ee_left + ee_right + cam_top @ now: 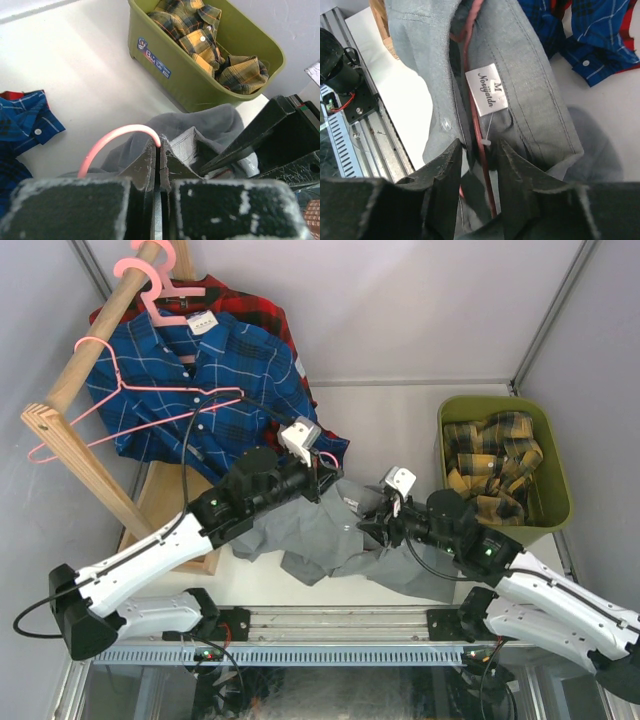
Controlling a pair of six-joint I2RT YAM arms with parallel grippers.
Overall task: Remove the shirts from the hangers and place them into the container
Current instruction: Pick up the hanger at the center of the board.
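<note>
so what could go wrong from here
1. The left gripper pinches only the hook of the hanger, which could slip out when pulled.
2. The hanger wire runs inside the grey shirt collar, between the jaws of the open right gripper. Closing may clamp wire and cloth together, so the shirt won't come free.
3. Both grippers crowd together over the shirt and could bump.

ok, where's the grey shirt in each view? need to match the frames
Top external: grey shirt lower centre, crumpled.
Left wrist: grey shirt centre, bunched just past the pink hanger hook.
Right wrist: grey shirt fills the middle, collar label showing.
Shared landmark: blue plaid shirt, upper left in top external, left edge in left wrist, top right in right wrist.
</note>
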